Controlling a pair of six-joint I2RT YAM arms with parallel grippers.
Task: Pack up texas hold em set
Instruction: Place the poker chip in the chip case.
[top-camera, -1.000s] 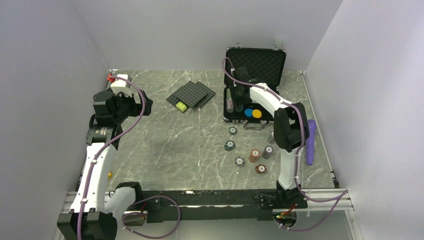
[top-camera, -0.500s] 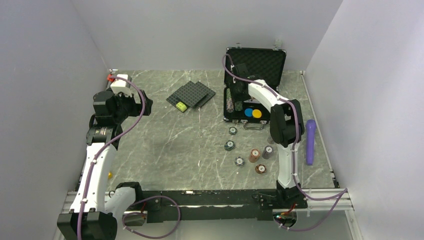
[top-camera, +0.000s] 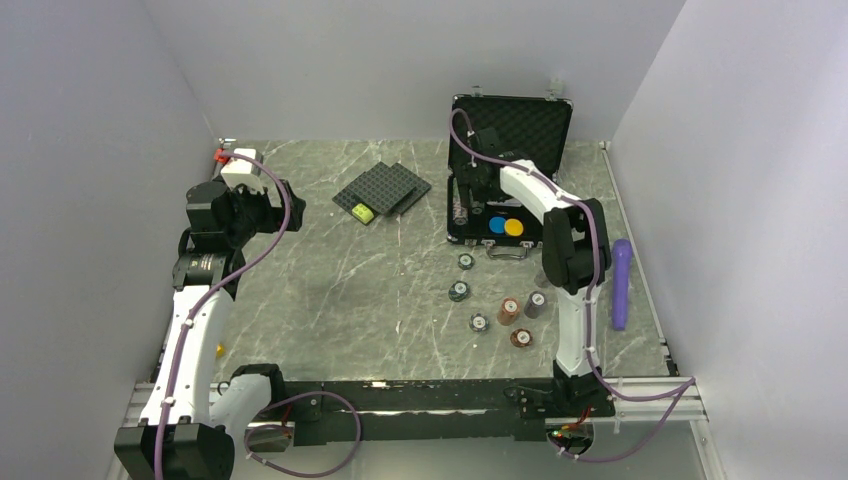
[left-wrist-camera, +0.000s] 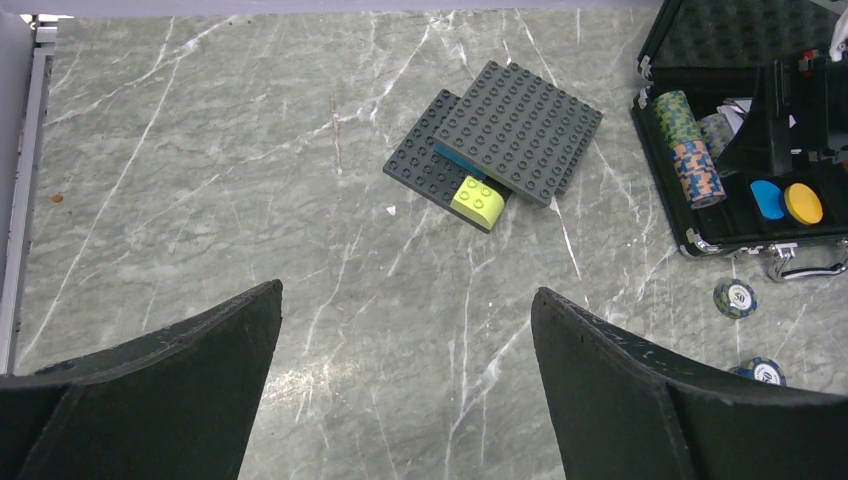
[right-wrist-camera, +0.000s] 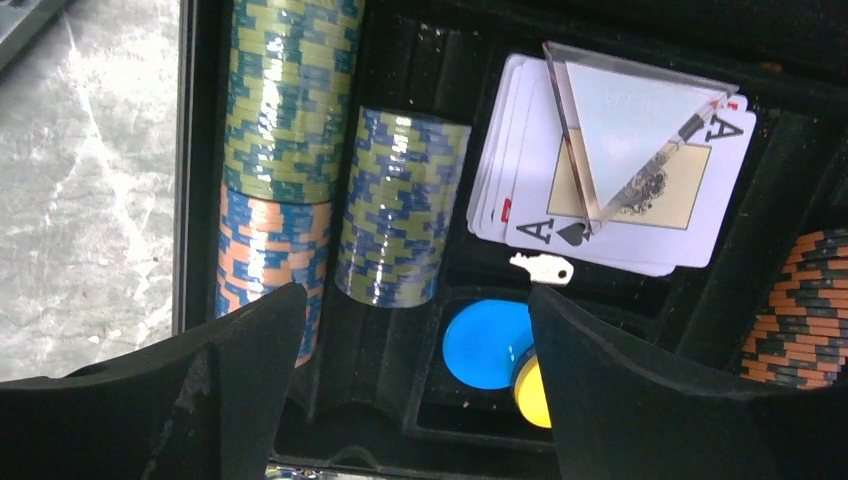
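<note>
The black silver-edged briefcase (top-camera: 512, 128) stands open at the back right. In the right wrist view its base holds rows of green-blue chips (right-wrist-camera: 290, 95), blue-orange chips (right-wrist-camera: 268, 250), cards (right-wrist-camera: 610, 190), a blue disc (right-wrist-camera: 485, 343) and a yellow disc (right-wrist-camera: 530, 395). My right gripper (right-wrist-camera: 415, 295) is open and empty, hovering over the left part of the base (top-camera: 472, 192). Several small chip stacks (top-camera: 509, 310) stand on the table in front of the case. My left gripper (left-wrist-camera: 407, 290) is open and empty, high over the left of the table (top-camera: 262, 205).
Dark grey studded plates (top-camera: 388, 186) with a yellow-green brick (top-camera: 362, 212) lie at the back middle. A purple object (top-camera: 622, 283) lies by the right wall. A white part of my left arm is at the back left. Walls close in three sides.
My right gripper has moved a little down and left over the case's base. The left arm has not moved.
</note>
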